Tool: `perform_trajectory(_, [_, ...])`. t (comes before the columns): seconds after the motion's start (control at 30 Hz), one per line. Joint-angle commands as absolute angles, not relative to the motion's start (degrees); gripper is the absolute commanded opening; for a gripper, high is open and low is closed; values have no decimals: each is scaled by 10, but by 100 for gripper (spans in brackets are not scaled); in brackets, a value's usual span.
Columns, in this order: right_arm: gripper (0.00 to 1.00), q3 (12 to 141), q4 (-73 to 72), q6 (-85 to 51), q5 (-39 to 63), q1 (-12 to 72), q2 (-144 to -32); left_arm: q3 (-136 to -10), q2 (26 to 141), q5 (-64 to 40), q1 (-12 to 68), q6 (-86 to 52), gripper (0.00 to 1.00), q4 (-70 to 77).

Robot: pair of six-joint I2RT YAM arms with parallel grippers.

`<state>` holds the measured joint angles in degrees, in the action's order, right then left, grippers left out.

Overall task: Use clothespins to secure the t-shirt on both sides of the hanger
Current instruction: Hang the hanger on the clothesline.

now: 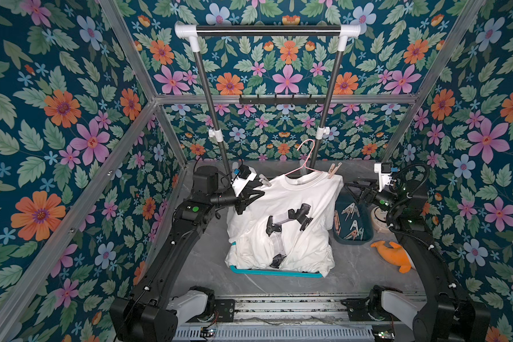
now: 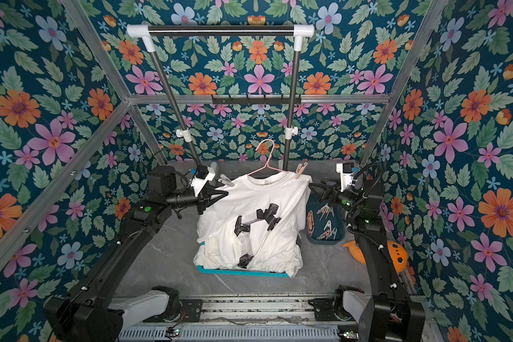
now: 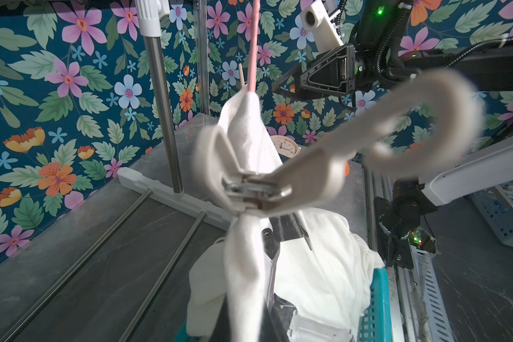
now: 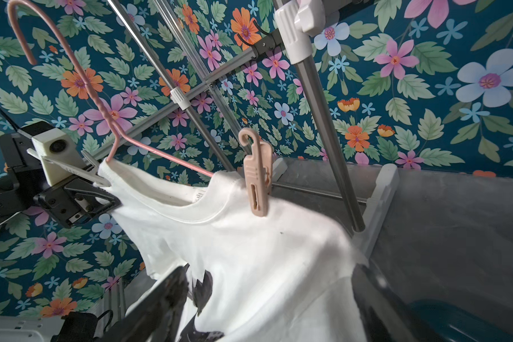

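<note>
left clothespin (image 1: 264, 181) and right clothespin (image 1: 333, 171) both clipped on. left end effector (image 1: 259, 194) clamped on t-shirt (image 1: 296, 192) shoulder; right end effector (image 2: 313, 187) open, empty. looks nearly done.

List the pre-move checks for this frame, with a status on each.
1. Right-side clothespin clipped on the t-shirt shoulder: ok.
2. Left-side clothespin clamped on the fabric: ok.
3. Both pins catching the hanger wire under the cloth: cannot tell.
4. Left gripper jaws shut on the t-shirt shoulder: ok.
5. Right gripper jaws open, empty, apart from the t-shirt: ok.
6. Hanger hook on the rack bar: not ok, it hangs free below the bar.
</note>
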<state>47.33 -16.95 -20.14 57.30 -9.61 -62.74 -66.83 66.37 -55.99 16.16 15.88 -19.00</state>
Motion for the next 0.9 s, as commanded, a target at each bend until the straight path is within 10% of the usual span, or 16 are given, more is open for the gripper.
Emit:
perform_trajectory(0.0, [86, 486, -225, -230, 614, -96, -637, -686, 651, -583, 143, 199, 0, -222])
perform_trajectory(0.87, [83, 584, -750, -625, 787, -96, -890, -683, 672, -760, 63, 89, 0, -129])
